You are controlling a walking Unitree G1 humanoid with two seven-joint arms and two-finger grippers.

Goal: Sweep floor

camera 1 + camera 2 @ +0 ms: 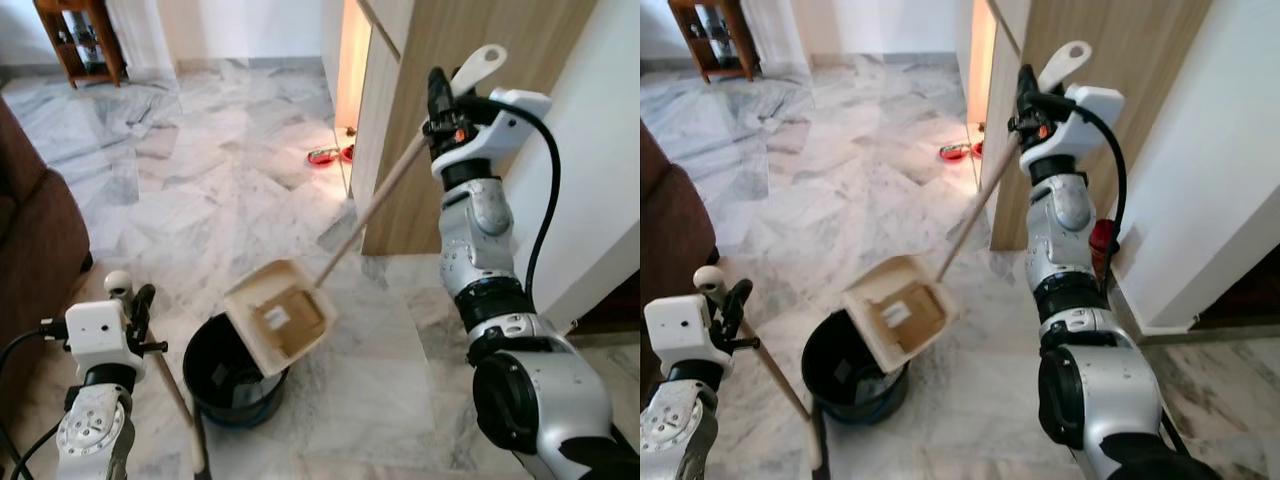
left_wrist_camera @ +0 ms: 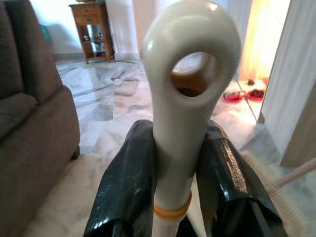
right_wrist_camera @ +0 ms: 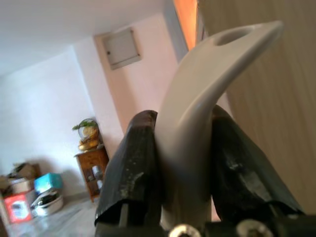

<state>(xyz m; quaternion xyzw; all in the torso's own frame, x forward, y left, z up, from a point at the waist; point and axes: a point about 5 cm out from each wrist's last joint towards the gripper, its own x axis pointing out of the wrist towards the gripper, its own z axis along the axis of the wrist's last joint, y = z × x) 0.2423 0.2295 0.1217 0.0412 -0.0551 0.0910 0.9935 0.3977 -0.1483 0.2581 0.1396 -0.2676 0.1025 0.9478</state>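
Dustpan [image 1: 282, 315] hung tipped over the bin [image 1: 232, 385], right gripper [image 1: 441, 105] clamped on its handle, left gripper [image 1: 135, 305] clamped on the broom [image 1: 178, 395]; emptying looked underway, steeper tilt next

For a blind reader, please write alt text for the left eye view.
The right gripper holds a long-handled dustpan tilted over a black bin on the marble floor. The left gripper grips a broom handle beside a brown sofa.

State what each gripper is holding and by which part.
Right gripper clamps the dustpan by the top of its long handle, tipped over the black bucket. Left gripper clamps the broom just below its looped handle end.
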